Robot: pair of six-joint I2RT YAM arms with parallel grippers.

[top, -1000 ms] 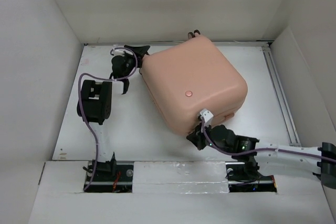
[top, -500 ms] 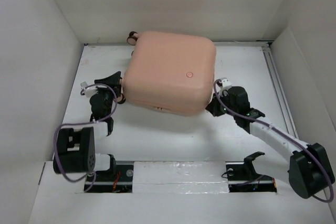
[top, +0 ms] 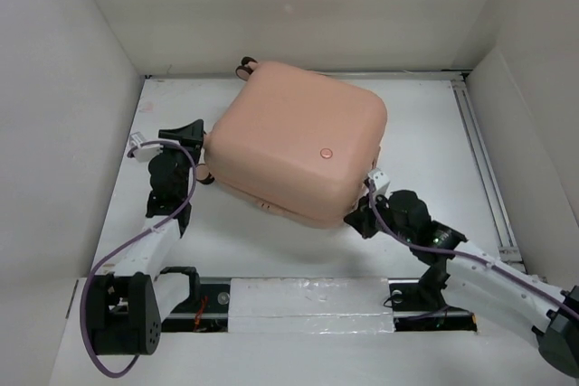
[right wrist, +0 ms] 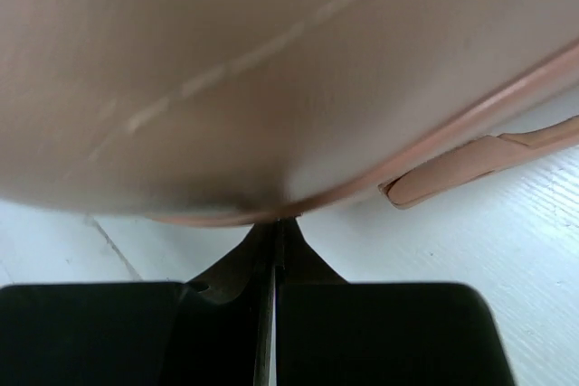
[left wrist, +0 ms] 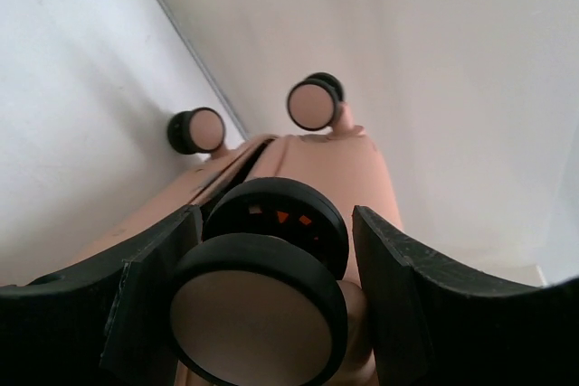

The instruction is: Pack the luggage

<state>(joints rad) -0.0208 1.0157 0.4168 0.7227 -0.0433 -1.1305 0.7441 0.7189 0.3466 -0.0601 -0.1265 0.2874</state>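
The luggage (top: 298,146) is a pale salmon-pink hard-shell suitcase lying shut and flat on the white table, turned at an angle. My left gripper (top: 203,169) is at its left side, the jaws closed around one pink-and-black wheel (left wrist: 262,309) that fills the gap between the fingers (left wrist: 407,305). Two more wheels (left wrist: 312,104) show beyond it. My right gripper (top: 364,212) is shut and empty, its tips (right wrist: 276,223) touching the seam at the suitcase's near right corner (right wrist: 271,70). The lining is hidden.
White walls box in the table on three sides. A metal rail (top: 481,151) runs along the right edge. A pink tab (right wrist: 479,164) sticks out under the suitcase shell. Bare table lies in front of the suitcase (top: 262,250).
The suitcase has turned clockwise and slid a little toward the front. My left gripper stayed on the wheel and moved up with it. My right arm stayed at the near right corner.
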